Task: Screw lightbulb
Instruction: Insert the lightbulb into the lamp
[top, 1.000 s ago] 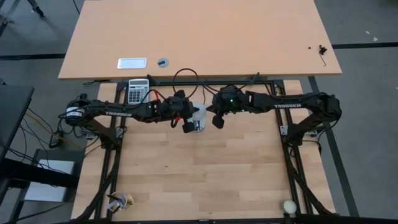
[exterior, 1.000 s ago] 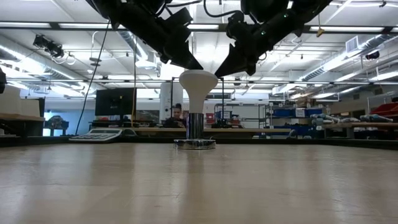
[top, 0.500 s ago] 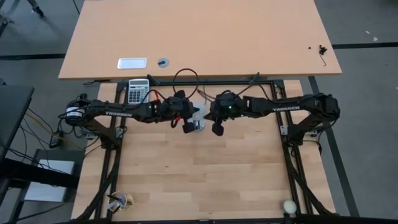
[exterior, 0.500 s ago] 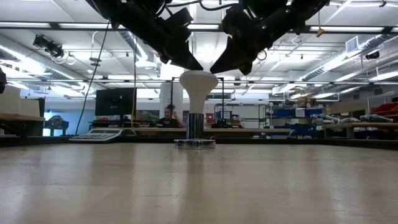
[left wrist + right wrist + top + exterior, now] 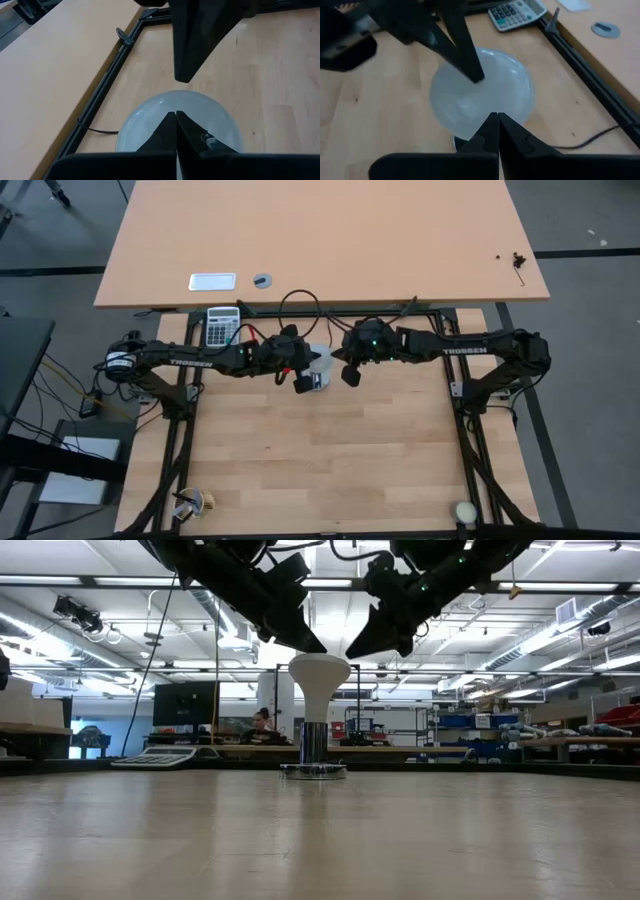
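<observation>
The white lightbulb (image 5: 319, 675) stands upright, dome up, its screw base in the silver socket (image 5: 313, 771) near the table's far edge (image 5: 320, 362). My left gripper (image 5: 321, 648) is shut and slants down from the table's left onto the dome (image 5: 150, 117). Slanting down from the right, my right gripper (image 5: 349, 654) is also shut, its tips at the dome's right rim (image 5: 470, 100). I cannot tell whether the right gripper touches the bulb. My left gripper has its shut fingertips (image 5: 172, 122) on the top of the lightbulb's dome (image 5: 318, 658), slanting down from the table's left. The bulb stays upright in the socket. My right gripper's shut tips stand at the dome's right rim (image 5: 343, 664); I cannot tell whether they touch it.
A calculator (image 5: 222, 325) lies by the far left corner. The socket's black cord (image 5: 300, 302) loops toward the far edge. A cream ball (image 5: 465, 511) sits at the near right and a small object (image 5: 195, 502) at the near left. A person (image 5: 262, 725) shows in the room behind.
My right gripper moved in over the bulb's dome and a little toward the table's near edge, then drew back to about where it began, staying shut. The bulb and my left gripper kept still.
</observation>
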### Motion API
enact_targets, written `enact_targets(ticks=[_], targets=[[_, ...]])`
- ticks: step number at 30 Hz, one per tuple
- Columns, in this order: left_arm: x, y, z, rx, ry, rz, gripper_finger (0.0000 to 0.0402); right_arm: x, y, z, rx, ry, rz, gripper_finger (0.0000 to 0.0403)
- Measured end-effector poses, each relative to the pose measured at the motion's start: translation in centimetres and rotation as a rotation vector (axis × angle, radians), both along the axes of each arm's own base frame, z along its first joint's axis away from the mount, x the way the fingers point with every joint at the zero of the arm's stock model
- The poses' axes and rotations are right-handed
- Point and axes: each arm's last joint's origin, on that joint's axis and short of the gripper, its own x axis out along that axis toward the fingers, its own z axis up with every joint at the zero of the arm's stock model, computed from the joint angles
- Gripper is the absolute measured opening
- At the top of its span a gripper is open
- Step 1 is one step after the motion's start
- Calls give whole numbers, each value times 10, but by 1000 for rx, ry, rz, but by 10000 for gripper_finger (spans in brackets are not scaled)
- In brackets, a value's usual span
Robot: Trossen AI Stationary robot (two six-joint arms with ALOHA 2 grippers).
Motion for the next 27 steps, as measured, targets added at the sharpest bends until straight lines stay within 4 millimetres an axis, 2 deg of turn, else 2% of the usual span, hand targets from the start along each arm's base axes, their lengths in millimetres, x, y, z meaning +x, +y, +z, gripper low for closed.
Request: enact_targets(ticks=[15,22,27], targets=[[0,0,0,1,0,-1,0,4,-2,-7,29,15,26,9],[0,0,-1,-1,6,-5,0,7,7,-8,47,8,66,9],[1,0,1,3,-10,0,0,12,19,-7,88,-35,175,9]])
